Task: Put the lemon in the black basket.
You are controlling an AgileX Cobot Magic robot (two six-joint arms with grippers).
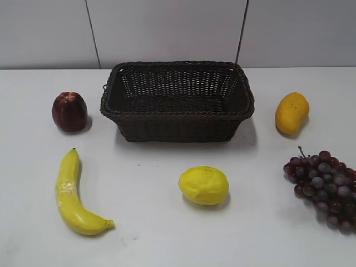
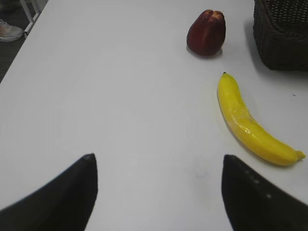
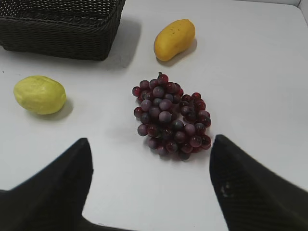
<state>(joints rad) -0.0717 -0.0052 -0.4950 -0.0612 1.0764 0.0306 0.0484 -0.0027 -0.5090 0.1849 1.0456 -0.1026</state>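
The lemon [image 1: 203,185] is bright yellow and bumpy and lies on the white table in front of the black basket [image 1: 177,119]. The basket is a dark woven rectangle at the back centre, with nothing in it. The lemon also shows at the left of the right wrist view [image 3: 39,95], below the basket's corner [image 3: 57,33]. My right gripper [image 3: 150,147] is open and empty, above the table near the grapes. My left gripper [image 2: 156,161] is open and empty over bare table, left of the banana. Neither gripper shows in the exterior view.
A banana [image 1: 72,194] lies front left and a dark red apple [image 1: 69,112] left of the basket. An orange-yellow mango [image 1: 291,113] lies right of the basket. A bunch of purple grapes [image 1: 325,186] is at the right edge. The table's left edge [image 2: 21,53] shows.
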